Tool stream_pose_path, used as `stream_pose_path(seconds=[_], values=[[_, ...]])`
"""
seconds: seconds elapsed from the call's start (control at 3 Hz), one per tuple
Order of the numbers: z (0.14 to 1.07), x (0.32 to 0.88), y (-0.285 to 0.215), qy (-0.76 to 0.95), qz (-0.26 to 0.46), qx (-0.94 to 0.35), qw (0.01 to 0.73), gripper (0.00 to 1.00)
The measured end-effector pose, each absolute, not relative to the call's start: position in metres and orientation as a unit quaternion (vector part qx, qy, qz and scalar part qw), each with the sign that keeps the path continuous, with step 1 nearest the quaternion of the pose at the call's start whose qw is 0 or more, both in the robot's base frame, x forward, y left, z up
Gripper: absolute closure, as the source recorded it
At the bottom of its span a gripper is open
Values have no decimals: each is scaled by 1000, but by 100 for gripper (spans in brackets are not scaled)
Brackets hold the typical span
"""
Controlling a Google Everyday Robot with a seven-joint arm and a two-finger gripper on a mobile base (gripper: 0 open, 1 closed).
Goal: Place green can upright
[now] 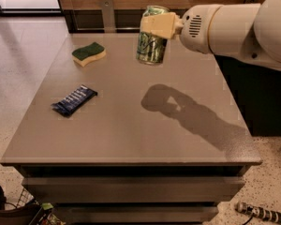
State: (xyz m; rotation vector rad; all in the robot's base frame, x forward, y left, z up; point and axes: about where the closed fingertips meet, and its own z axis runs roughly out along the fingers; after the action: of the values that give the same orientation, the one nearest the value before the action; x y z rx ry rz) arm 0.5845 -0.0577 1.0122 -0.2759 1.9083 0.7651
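Note:
The green can [151, 45] is a shiny green and silver drinks can, held nearly upright in the air above the far middle of the grey table [126, 130]. My gripper [155, 24] comes in from the right on a white arm and is shut on the can's upper part, its cream fingers [160, 25] across the can's side. The can's bottom end hangs clear of the table top, and its shadow lies on the table nearer to me.
A green-and-yellow sponge [88, 53] lies at the table's far left. A dark blue snack bar [74, 100] lies at the left middle. A wooden wall and a metal post [107, 14] stand behind the table. Speckled floor surrounds it.

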Motion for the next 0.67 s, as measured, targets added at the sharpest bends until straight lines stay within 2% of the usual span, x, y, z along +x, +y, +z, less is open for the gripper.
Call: stream_pose_path(seconds=[0.33,0.67], values=[[1008,576,-62,752,331,-168,545,100],[991,554,-48,719,292,-265,572,100]])
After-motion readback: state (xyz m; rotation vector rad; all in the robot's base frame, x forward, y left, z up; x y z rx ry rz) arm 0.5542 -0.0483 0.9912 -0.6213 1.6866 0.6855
